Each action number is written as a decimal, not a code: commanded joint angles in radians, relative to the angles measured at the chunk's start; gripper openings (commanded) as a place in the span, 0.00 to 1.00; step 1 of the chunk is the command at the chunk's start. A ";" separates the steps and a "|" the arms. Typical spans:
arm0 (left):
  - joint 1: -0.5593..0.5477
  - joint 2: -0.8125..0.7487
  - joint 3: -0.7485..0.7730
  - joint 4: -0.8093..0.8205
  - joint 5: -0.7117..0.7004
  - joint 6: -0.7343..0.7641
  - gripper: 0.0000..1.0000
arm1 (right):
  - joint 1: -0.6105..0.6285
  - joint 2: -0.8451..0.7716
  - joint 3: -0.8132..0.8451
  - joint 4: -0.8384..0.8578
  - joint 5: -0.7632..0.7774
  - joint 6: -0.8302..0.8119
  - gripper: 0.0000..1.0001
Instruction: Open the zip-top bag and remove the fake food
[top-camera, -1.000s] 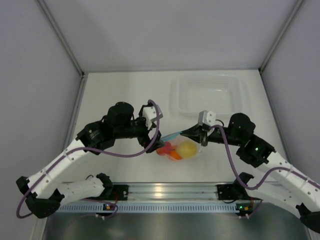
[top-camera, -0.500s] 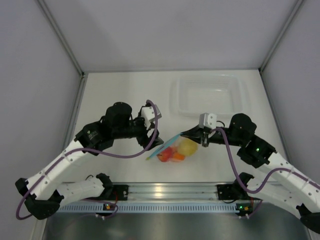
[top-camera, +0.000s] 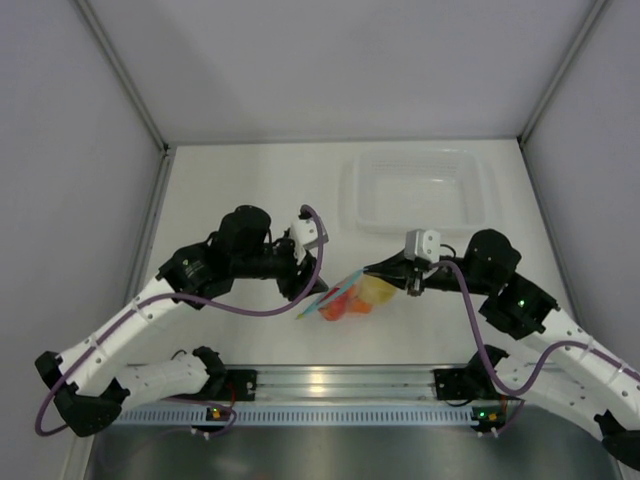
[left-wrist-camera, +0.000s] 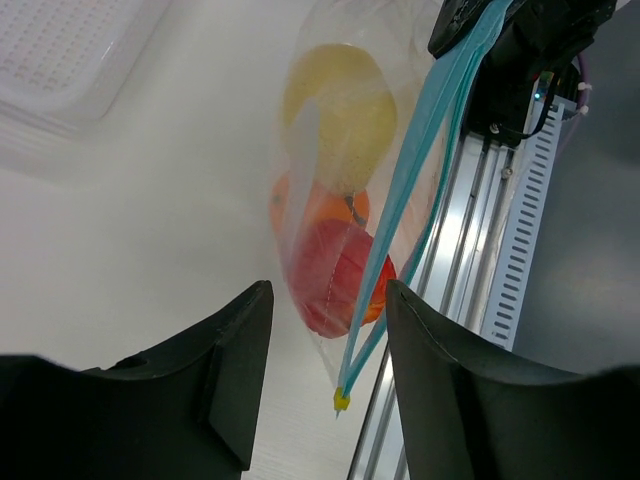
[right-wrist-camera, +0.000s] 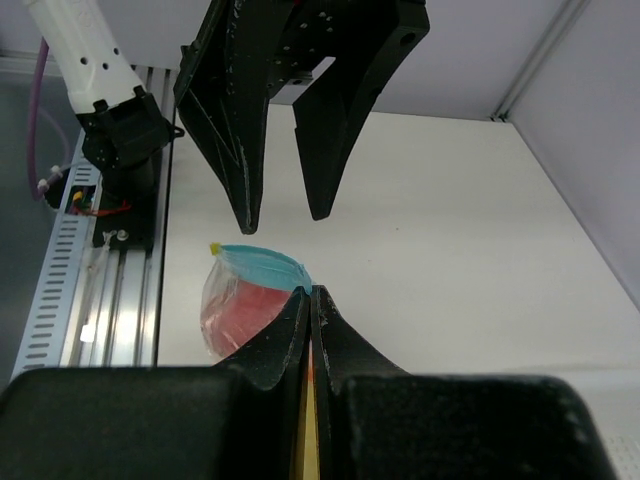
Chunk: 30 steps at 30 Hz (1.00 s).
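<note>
The zip-top bag (top-camera: 345, 298) hangs just above the table between the two arms. My right gripper (top-camera: 372, 271) is shut on one end of its light blue zip strip (right-wrist-camera: 262, 265). Through the clear plastic I see the fake food: a yellow fruit (left-wrist-camera: 335, 105) on top, an orange one (left-wrist-camera: 322, 210) and a red one (left-wrist-camera: 335, 275). My left gripper (left-wrist-camera: 327, 292) stands open, its fingertips above the bag's free corner. The strip's yellow end piece (left-wrist-camera: 342, 400) hangs below those fingers, and neither finger touches it.
A clear rigid tray (top-camera: 415, 188) sits at the back right of the table. The aluminium rail (top-camera: 320, 380) with both arm bases runs along the near edge, close behind the bag. Grey walls close in the left, right and back.
My left gripper's jaws have narrowed above the bag's free corner. The strip's free end has swung down toward the near rail. My right gripper keeps its hold.
</note>
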 joint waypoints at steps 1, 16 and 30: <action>0.004 0.007 -0.004 0.047 0.045 0.012 0.54 | -0.002 -0.022 0.016 0.061 -0.030 -0.011 0.00; 0.010 0.013 0.012 0.045 0.091 0.009 0.52 | -0.001 -0.006 0.016 0.058 -0.028 -0.002 0.00; 0.015 0.015 0.006 0.047 0.157 0.012 0.46 | -0.002 0.001 0.024 0.066 -0.021 0.004 0.00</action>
